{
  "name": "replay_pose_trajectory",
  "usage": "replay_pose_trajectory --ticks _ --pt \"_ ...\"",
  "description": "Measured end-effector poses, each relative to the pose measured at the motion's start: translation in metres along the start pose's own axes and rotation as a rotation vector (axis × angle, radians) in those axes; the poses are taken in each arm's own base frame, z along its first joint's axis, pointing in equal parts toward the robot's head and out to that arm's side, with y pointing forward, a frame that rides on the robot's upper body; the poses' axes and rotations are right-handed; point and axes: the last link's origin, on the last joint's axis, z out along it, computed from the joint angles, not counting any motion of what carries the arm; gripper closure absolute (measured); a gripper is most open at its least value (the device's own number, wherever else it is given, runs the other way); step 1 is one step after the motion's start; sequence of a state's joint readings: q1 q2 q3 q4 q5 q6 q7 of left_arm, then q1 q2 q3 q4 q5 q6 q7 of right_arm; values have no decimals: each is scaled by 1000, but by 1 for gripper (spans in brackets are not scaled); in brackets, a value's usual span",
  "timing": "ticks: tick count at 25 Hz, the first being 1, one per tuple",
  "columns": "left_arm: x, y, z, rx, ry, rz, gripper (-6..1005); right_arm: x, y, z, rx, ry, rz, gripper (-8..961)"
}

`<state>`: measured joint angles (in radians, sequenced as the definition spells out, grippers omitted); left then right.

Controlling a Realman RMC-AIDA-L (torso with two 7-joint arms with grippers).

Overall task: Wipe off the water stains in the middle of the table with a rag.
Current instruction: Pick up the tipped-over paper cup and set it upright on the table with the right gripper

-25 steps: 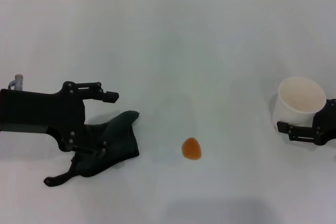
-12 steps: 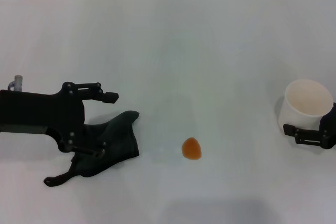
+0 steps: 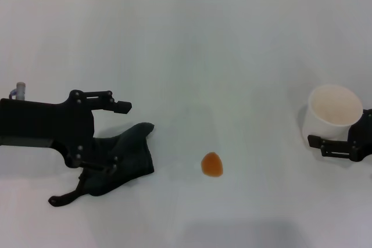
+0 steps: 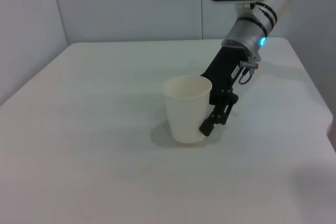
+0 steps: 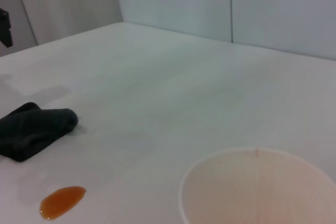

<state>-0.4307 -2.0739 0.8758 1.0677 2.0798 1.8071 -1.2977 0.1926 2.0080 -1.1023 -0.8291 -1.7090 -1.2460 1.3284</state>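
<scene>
My worry is the rag (image 3: 119,158) could slip out or bunch up when I drag it toward the orange spill (image 3: 212,164), because my left gripper (image 3: 93,146) sits over it with its fingers spread wide, not pinching it yet. The spill lies on the bare table (image 3: 221,56) a little way from the rag, on the side toward the cup (image 3: 331,113). My right gripper (image 3: 334,146) waits right by the cup (I cannot tell if it is squeezing it), and a bump there could tip the cup over.

Bare table (image 3: 232,56) lies between the rag (image 3: 119,158) and the stain (image 3: 212,164).
</scene>
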Motion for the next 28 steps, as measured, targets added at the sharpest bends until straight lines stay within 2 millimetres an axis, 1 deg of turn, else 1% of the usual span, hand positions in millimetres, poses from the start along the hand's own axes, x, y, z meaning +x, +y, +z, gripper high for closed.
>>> replay_pose_trajectory --ticks 7,14,28 --pt "0 0 0 0 0 1 146 -4 0 6 2 28 -18 156" --pt "0 0 0 1 1 2 147 -3 -2 11 18 67 -27 157" --pt "0 0 -1 3 -1 3 149 -2 -3 8 28 98 -14 157"
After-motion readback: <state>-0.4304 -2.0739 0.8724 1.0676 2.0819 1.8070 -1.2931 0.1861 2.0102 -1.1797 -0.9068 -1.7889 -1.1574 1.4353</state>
